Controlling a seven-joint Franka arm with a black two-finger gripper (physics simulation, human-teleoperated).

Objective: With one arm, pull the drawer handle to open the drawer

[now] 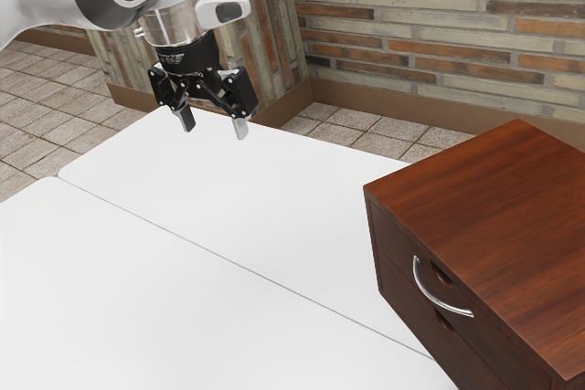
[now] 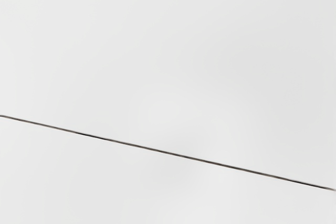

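Currently the task is at its approach step: no contact with the drawer has been made. The gripper (image 1: 213,128) hangs above the far left part of the white counter (image 1: 164,299), fingers pointing down, spread apart, with nothing between them. In the wrist view, bare counter lies under the hand, crossed by a thin dark seam (image 2: 168,153).

Location of the task's thing: the cabinet (image 1: 512,189) stands at the near edge of the exterior view's right, well apart from the gripper. Its front face turns toward the exterior view's left. The drawer (image 1: 395,237) appears shut, its front flush with the cabinet front.

Appearance:
- Cabinet: dark reddish wood with a visible grain and a glossy top.
- Handle (image 1: 437,291): a curved silver bar standing off the front, with two dark mounting recesses behind it.
- Two stacked drawer fronts are marked by a groove; which one the handle serves cannot be told for certain.

Next move, as judged: carry the gripper across the counter toward the right and near side, lower it to handle height, turn the fingers to straddle the bar, close on it, then pull straight away from the cabinet front. A skewed pull risks slipping off the smooth bar.
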